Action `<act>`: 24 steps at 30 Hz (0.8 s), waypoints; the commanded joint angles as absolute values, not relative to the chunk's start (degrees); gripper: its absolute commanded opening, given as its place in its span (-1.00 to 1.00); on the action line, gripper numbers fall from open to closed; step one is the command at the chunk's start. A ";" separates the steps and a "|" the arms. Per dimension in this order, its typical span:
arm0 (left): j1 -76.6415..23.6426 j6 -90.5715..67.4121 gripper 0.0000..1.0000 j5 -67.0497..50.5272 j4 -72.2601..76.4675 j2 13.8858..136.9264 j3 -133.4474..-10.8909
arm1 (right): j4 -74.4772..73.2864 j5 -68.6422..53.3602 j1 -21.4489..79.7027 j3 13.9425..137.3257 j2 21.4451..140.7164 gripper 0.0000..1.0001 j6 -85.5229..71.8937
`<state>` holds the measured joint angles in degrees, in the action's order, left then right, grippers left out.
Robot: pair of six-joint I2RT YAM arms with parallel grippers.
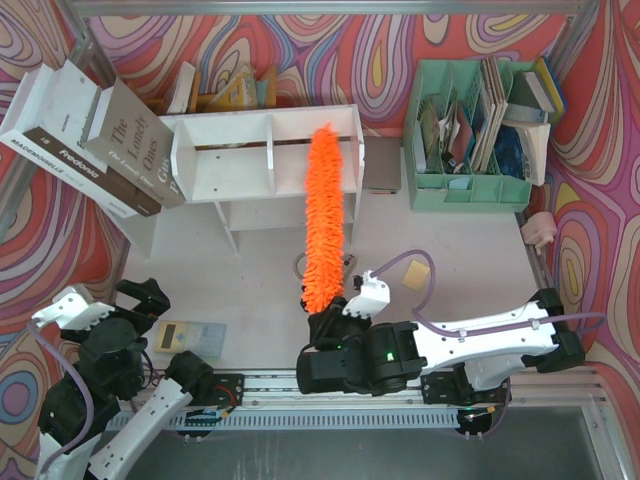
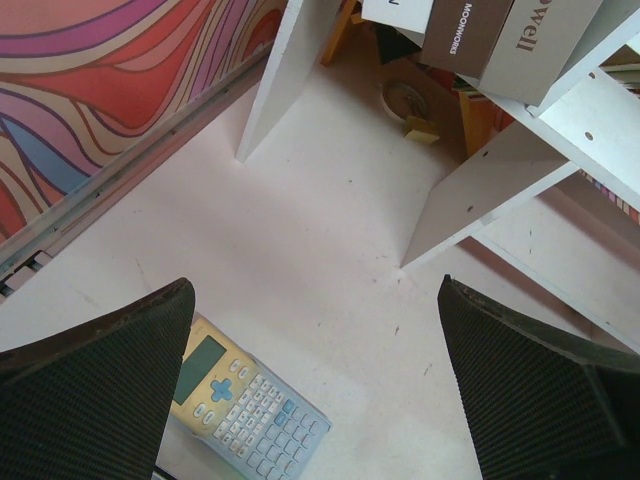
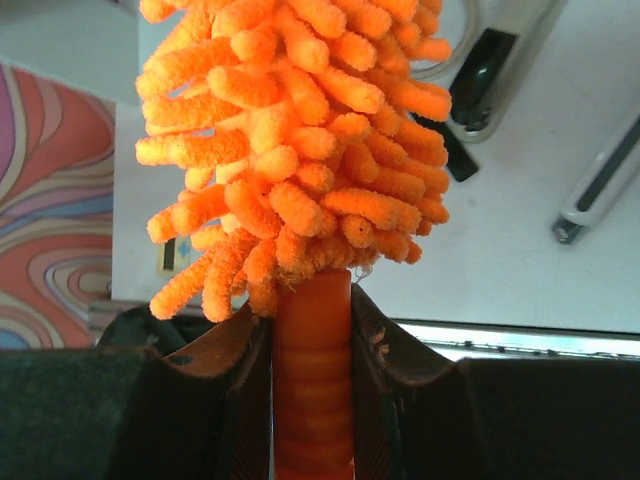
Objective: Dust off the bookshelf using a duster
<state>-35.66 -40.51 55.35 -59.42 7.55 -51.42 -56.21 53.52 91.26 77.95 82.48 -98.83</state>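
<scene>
The right fingers (image 3: 395, 350) clamp the orange duster (image 1: 323, 215) by its handle; the left fingers (image 2: 100, 380) are spread wide.
The duster stretches away from the grip across the table (image 1: 250, 290), its fluffy tip over the right end of the white bookshelf (image 1: 230, 150). The left fingers hang empty above a calculator (image 2: 245, 400) near the table's front edge.
</scene>
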 commanded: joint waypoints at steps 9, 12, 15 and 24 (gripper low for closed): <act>-35.95 -40.38 0.96 55.96 -59.77 7.39 -50.85 | -55.30 57.41 90.46 77.86 82.26 -1.00 -96.21; -35.95 -40.43 0.96 55.98 -59.81 7.41 -50.85 | -38.89 55.47 90.45 74.45 80.17 -1.00 -80.91; -35.90 -40.41 0.97 56.06 -59.76 7.40 -50.82 | -36.27 55.65 90.38 74.11 79.90 -1.00 -79.54; -35.95 -40.52 0.97 56.07 -59.78 7.45 -50.86 | -60.12 59.03 90.52 76.93 79.65 -1.00 -101.97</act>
<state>-35.66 -40.51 55.35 -59.42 7.55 -51.42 -49.39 54.39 90.76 75.22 81.76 -92.05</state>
